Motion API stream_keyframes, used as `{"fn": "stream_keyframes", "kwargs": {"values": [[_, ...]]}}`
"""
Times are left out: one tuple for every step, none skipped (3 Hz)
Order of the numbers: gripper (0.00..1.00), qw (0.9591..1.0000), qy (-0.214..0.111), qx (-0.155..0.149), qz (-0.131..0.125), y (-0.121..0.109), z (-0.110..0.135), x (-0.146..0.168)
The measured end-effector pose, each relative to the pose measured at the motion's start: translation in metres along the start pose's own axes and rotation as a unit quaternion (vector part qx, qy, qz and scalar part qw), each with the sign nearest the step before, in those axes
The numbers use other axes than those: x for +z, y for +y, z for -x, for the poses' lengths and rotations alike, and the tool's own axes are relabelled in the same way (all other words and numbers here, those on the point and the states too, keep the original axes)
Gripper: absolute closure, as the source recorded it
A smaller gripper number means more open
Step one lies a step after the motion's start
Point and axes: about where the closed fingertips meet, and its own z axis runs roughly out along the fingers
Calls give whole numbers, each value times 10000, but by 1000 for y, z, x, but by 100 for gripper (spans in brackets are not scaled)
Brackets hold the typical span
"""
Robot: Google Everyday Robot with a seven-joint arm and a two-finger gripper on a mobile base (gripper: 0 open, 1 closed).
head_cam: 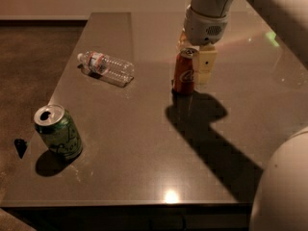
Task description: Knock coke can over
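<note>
The coke can, red with white script and a silver top, stands upright on the dark table right of centre. My gripper hangs from above, right against the can's top and right side, with its pale yellow tip beside the can. It hides part of the can's right edge. I cannot tell whether it touches the can.
A green can with a silver top stands near the table's front left corner. A clear plastic water bottle lies on its side at the left back. My arm's white body fills the lower right corner. The table's left edge borders dark floor.
</note>
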Motion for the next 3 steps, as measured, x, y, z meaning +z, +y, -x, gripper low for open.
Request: {"fn": "stream_keyframes", "kwargs": {"values": [[0,9998,-42,-28,194,9,-7,13],[0,9994,-80,105,329,16,-17,24],[0,9993,-87,125,345,16,-18,25]]}}
